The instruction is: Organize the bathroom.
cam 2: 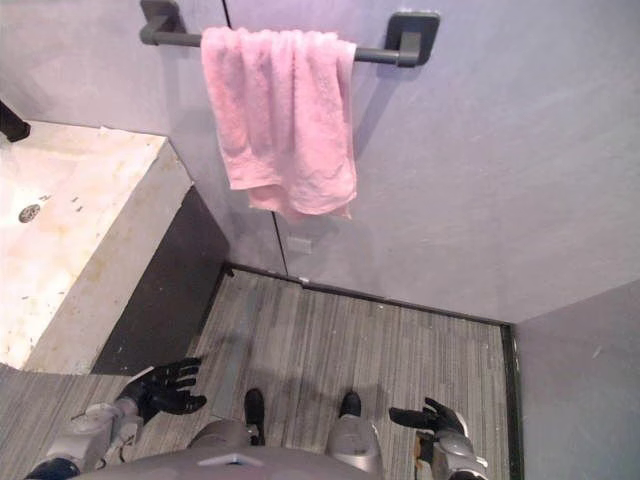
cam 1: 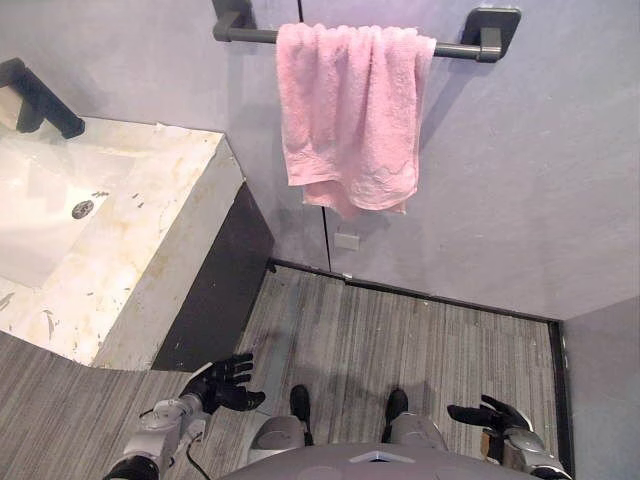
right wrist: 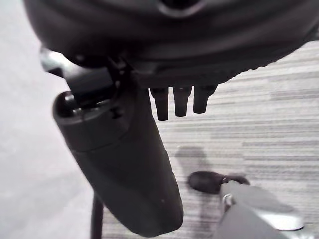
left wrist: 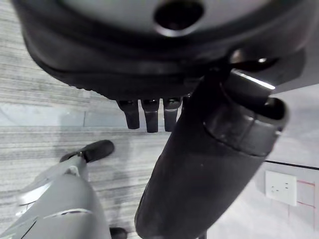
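A pink towel [cam 1: 350, 115] hangs folded over a dark wall rail [cam 1: 460, 47], bunched near the rail's middle, its lower edge uneven. My left hand [cam 1: 225, 383] hangs low above the striped floor, far below the towel, fingers straight and holding nothing; its wrist view shows the thumb [left wrist: 209, 164] and fingertips [left wrist: 149, 114] spread over bare floor. My right hand [cam 1: 495, 415] hangs low at the right, also open, with its thumb [right wrist: 119, 164] apart from the fingers [right wrist: 182, 102].
A white marble washbasin block [cam 1: 130, 250] with a drain [cam 1: 83, 208] and dark tap [cam 1: 40, 100] stands at the left on a dark base. Grey walls close the front and right. A wall socket [cam 1: 346, 241] sits under the towel.
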You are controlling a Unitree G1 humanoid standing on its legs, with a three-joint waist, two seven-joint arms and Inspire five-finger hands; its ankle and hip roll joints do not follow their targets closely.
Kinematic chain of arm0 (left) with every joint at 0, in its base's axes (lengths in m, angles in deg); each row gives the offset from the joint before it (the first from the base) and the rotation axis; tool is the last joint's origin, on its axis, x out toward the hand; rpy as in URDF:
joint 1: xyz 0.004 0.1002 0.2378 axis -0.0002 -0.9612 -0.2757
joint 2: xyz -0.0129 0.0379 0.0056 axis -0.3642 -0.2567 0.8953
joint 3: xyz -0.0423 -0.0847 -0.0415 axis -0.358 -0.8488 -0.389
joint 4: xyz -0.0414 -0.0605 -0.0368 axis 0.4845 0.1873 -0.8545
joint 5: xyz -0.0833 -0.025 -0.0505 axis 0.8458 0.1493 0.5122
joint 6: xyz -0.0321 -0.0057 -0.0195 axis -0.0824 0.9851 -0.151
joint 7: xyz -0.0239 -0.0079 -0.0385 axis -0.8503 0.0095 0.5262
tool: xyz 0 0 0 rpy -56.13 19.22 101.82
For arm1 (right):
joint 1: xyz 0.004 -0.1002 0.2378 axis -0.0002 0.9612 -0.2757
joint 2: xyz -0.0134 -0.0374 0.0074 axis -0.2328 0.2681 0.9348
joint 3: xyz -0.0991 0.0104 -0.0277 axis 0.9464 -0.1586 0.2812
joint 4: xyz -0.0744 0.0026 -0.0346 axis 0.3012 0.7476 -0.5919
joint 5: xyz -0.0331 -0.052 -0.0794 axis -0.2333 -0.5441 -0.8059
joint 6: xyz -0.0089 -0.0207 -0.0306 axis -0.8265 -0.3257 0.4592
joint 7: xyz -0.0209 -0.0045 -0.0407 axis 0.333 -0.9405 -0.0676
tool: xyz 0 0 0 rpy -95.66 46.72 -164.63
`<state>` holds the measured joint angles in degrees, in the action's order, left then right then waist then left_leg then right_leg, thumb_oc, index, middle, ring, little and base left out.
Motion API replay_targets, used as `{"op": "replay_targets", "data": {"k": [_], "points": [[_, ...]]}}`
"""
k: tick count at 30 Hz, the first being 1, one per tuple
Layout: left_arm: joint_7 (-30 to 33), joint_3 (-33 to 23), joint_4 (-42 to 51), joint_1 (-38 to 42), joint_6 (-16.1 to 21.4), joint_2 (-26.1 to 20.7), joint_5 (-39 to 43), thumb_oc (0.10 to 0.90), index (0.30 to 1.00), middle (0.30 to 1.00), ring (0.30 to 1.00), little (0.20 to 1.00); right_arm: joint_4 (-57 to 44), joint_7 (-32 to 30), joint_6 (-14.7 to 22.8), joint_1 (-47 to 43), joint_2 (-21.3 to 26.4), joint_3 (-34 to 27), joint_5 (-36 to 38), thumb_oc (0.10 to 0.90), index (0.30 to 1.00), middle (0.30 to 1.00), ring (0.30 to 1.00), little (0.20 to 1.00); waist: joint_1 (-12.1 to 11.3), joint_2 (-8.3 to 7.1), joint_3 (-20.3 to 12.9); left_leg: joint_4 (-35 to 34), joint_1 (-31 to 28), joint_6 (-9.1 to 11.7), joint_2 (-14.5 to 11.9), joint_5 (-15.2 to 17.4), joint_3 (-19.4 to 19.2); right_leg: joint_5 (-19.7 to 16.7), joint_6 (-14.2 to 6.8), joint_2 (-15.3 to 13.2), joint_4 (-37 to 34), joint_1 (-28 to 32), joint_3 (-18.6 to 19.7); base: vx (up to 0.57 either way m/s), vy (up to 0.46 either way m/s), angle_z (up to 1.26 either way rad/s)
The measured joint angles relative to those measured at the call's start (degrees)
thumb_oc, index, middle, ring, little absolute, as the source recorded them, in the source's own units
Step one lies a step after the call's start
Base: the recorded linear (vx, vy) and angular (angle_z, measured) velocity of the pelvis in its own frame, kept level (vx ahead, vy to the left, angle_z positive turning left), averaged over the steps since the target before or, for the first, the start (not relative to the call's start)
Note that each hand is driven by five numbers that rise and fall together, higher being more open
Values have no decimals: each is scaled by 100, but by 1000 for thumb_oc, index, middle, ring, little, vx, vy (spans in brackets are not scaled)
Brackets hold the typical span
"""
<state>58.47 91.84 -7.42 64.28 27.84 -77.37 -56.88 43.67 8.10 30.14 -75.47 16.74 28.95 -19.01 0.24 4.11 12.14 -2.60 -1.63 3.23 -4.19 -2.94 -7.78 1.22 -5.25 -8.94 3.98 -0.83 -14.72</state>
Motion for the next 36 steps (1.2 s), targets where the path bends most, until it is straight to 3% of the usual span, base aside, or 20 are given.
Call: {"op": "replay_targets", "data": {"k": [5, 11, 12, 13, 14, 16, 17, 19, 21, 22, 23, 24, 26, 27, 28, 30, 31, 33, 35, 36], "points": [[-56, -136, 766, -241, -153, -626, 10, 800, 900, 900, 900, 900, -54, -19, -117, 181, -21, 5, -20, 800, 900, 900, 900, 900, 1, 214, -104, -23, -178, -52, 65, 49, -59, -102, -61, -33, -169, 208, 114, 95, -19, -8], [-375, -294, 1118, -389, -321, -646, 13, 800, 900, 900, 900, 900, 85, -30, -292, 627, 194, 4, -33, 800, 900, 900, 900, 900, 11, 643, -361, -25, -274, -50, 22, 49, -65, -196, -80, 60, -489, 405, 161, 49, -57, -5], [-450, -295, 1108, -454, -391, -624, 10, 800, 900, 900, 900, 900, 195, -31, -297, 647, 239, -6, -33, 800, 900, 900, 900, 900, 17, 702, -363, 149, -239, 43, -24, 55, -82, -178, -52, 145, -486, 407, 253, 25, -107, -14], [-466, -299, 1063, -448, -403, -612, 10, 800, 900, 900, 900, 900, 249, -27, -306, 622, 235, -10, -32, 800, 900, 900, 900, 900, 24, 657, -339, 468, -71, 101, -18, 23, -51, -132, 14, 123, -416, 366, 276, 3, -94, -14], [-476, -321, 1031, -419, -402, -613, 10, 800, 900, 900, 900, 900, 268, -25, -318, 583, 214, -11, -32, 800, 900, 900, 900, 900, 31, 519, -260, 914, 170, 245, 23, -69, 27, -80, 80, 38, -238, 260, 350, 44, -79, -8], [-526, -334, 935, -349, -409, -631, 8, 800, 900, 900, 900, 900, 297, -27, -305, 534, 183, -33, -32, 800, 900, 900, 900, 900, -4, 261, -131, 1686, 682, 657, 76, -421, 339, 26, 208, -108, -21, 78, 450, 121, -14, -4], [-559, -335, 862, -356, -404, -630, 9, 800, 900, 900, 900, 900, 326, -44, -308, 473, 180, -46, -31, 800, 900, 900, 900, 900, -6, 189, -63, 2028, 902, 666, 54, -579, 498, 51, 248, -61, -23, 65, 478, 213, 79, -6], [-561, -324, 634, -421, -354, -504, 4, 800, 900, 900, 900, 900, 432, -134, -305, 409, 112, -71, -31, 800, 900, 900, 900, 900, -22, 124, -23, 1930, 1046, 531, 36, -234, 559, 54, 254, 53, -147, 135, 539, 213, 93, -16], [-580, -180, 447, -571, -374, -371, -24, 800, 900, 900, 900, 900, 574, -191, -304, 367, 202, -119, -33, 800, 900, 900, 900, 900, -84, 137, -22, 465, 669, 461, 55, -201, 736, 51, 261, 173, -198, 85, 634, 154, 78, -39], [-614, -88, 430, -627, -376, -362, -132, 800, 900, 900, 900, 900, 636, -187, -279, 372, 228, -125, -35, 800, 900, 900, 900, 900, -105, 175, -15, 238, 619, 448, 46, -201, 728, 30, 296, 245, -225, 82, 651, 139, 77, -33], [-633, -50, 425, -675, -374, -360, -195, 800, 900, 900, 900, 900, 630, -184, -266, 384, 237, -131, -42, 800, 900, 900, 900, 900, -103, 171, -12, 285, 602, 435, 81, -191, 677, -14, 360, 251, -205, 69, 646, 207, 119, -28], [-652, -34, 421, -720, -370, -361, -215, 800, 900, 900, 900, 900, 615, -202, -251, 456, 241, -111, -39, 800, 900, 900, 900, 900, -92, 163, -13, 682, 514, 230, 141, -26, 454, -19, 368, 213, -118, 39, 640, 143, 83, -20], [-652, -34, 421, -720, -370, -361, -215, 800, 900, 900, 900, 900, 615, -202, -251, 456, 241, -111, -39, 800, 900, 900, 900, 900, -92, 163, -13, 682, 514, 230, 141, -26, 454, -19, 368, 213, -118, 39, 640, 71, 39, -13], [-658, -35, 422, -720, -346, -361, -216, 800, 900, 900, 900, 900, 535, -227, -134, 580, 259, -97, -33, 800, 900, 900, 900, 900, -23, 272, -73, 998, 303, 48, 163, 351, 469, -20, 354, 210, 74, -69, 668, 93, 57, -17], [-612, -58, 393, -661, -325, -384, -219, 800, 900, 900, 900, 900, 470, -258, -52, 660, 213, -101, -29, 800, 900, 900, 900, 900, 21, 385, -171, 553, 124, -39, 242, 632, 489, 7, 209, 166, 171, -220, 760, 93, 57, -17], [-612, -58, 393, -661, -325, -384, -219, 800, 900, 900, 900, 900, 470, -258, -52, 660, 213, -101, -29, 800, 900, 900, 900, 900, 21, 385, -171, 553, 124, -39, 242, 632, 489, 7, 209, 166, 171, -220, 760, 45, 29, -9], [-539, -176, 519, -536, -205, -574, -189, 800, 900, 900, 900, 900, 363, -254, -36, 740, -23, -93, -30, 800, 900, 900, 900, 900, 17, 301, -133, 262, -44, -191, 452, 381, 401, -65, 93, -26, 129, -259, 818, 71, 25, -20], [-462, -186, 545, -531, -181, -620, -186, 800, 900, 900, 900, 900, 171, -244, -30, 863, -85, -94, -13, 800, 900, 900, 900, 900, 25, 320, -144, 91, -130, -286, 545, 313, 342, -135, -14, -109, 25, -220, 875, 59, 11, -18], [-280, -291, 937, -698, -148, -636, -99, 800, 900, 900, 900, 900, -266, -218, 71, 952, -123, -97, -3, 800, 900, 900, 900, 900, 32, 465, -139, -254, -182, -369, 573, 114, 275, -192, -105, -113, -274, -115, 836, 9, -17, -10], [-280, -291, 937, -698, -148, -636, -99, 800, 900, 900, 900, 900, -266, -218, 71, 952, -123, -97, -3, 800, 900, 900, 900, 900, 32, 465, -139, -254, -182, -369, 573, 114, 275, -192, -105, -113, -274, -115, 836, 0, 0, 0]]}}
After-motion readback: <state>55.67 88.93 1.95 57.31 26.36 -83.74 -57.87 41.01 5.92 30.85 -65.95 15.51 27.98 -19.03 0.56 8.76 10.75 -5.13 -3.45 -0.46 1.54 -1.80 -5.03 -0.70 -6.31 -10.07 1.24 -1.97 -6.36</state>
